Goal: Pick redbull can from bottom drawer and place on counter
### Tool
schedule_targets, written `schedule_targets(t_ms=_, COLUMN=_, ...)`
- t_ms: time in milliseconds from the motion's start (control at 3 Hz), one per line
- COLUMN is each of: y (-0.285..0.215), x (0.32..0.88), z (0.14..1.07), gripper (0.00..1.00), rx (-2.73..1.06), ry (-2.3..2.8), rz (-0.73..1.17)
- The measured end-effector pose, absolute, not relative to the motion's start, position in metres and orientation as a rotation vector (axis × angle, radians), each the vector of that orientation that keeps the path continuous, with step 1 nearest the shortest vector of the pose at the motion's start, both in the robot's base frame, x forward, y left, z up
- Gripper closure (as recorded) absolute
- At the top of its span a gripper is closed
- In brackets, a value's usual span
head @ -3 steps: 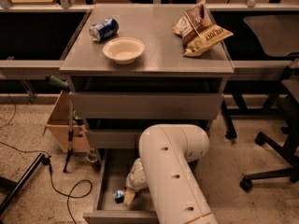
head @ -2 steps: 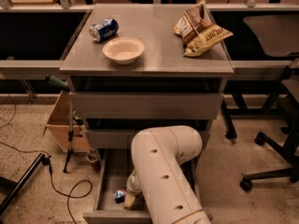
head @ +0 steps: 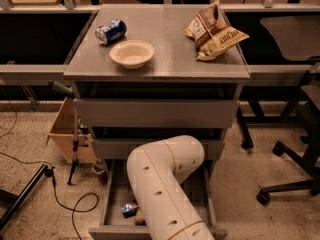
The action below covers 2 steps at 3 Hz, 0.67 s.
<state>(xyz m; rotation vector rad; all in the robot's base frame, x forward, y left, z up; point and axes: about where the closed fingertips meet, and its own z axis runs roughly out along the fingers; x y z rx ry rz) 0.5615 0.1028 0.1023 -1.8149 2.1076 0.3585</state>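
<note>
The bottom drawer point(head: 114, 205) is pulled open at the foot of the grey cabinet. The redbull can point(head: 130, 209) lies on its side on the drawer floor, left of middle. My white arm point(head: 165, 184) reaches down into the drawer and covers most of it. My gripper point(head: 139, 217) is low in the drawer, right beside the can, and mostly hidden behind the arm; only a small tan part of it shows. The counter point(head: 170, 64) is the grey top of the cabinet.
On the counter lie a wider blue can point(head: 110, 31), a cream bowl point(head: 132, 53) and chip bags point(head: 215, 30). A cardboard box point(head: 65, 134) stands left of the cabinet, with a cable and stand legs point(head: 30, 189) on the floor. An office chair point(head: 295, 139) is at right.
My arm has swung to the left and now covers more of the open drawer and the gripper. The redbull can has stayed where it was.
</note>
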Motion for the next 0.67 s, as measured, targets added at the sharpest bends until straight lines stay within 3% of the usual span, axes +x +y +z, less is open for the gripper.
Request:
schedule_targets(t_ms=333, y=0.0969, x=0.5666, z=0.0996, gripper=0.47, rx=-1.796, ry=2.098, rz=0.386)
schedule_targets(t_ms=667, y=0.0968, x=0.5666, z=0.104, gripper=0.71, rx=-1.796, ry=2.098, rz=0.386)
